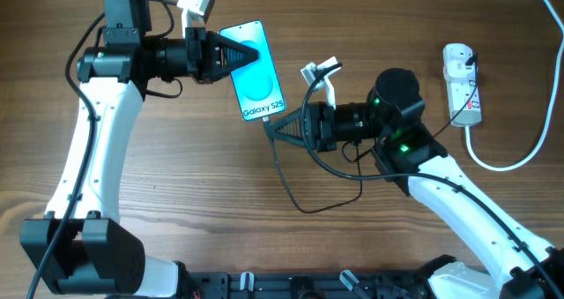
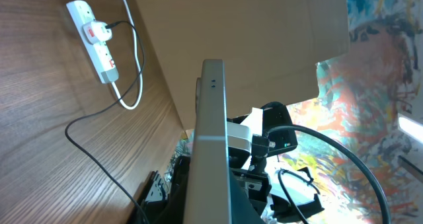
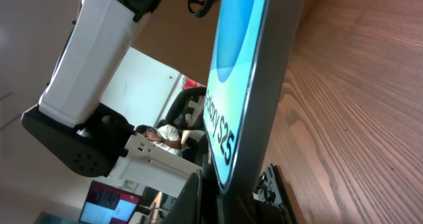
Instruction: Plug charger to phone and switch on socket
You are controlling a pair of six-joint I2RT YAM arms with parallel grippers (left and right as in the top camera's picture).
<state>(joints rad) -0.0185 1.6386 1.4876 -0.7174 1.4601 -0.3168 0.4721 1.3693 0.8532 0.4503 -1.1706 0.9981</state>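
Watching from overhead and both wrists rn. Phone [image 1: 254,70] is at the top-middle of the table [image 1: 176,202], screen up. The left claw [image 1: 218,56] is clamped on its left long edge. Right claw [image 1: 280,128] is closed too, tips right at the phone's bottom edge. The black charger [image 1: 291,189] lead runs out from there, so afaict it's pinching the plug end. Socket [image 1: 462,83] sits well apart at the far right, w/ its white lead [image 1: 520,149] looping off.

Handling-wise imo: phone is light, stiff and flat, but glass front + smooth sides = slippery, and a hard squeeze or twist could hurt it. A side-edge hold like the left one looks like the right spot bc it leaves the port end free.

Charger is the opposite: thin floppy lead, and pushing it by the cord would prob just buckle it. I'd hold the hard plug body close behind the metal tip and go in straight, since tip + port likely bend easy. Socket looks like a light plastic strip, prob slides when its switch gets pushed.

What I can't see:
- The plug tip and the port are hidden at the right claw in every view, so no idea if it's in, partway or just lined up.
- The left wrist view only shows the phone edge-on.
- Can't tell if the phone is lifted or resting on the wood.
- The socket switch is too small to read on/off.
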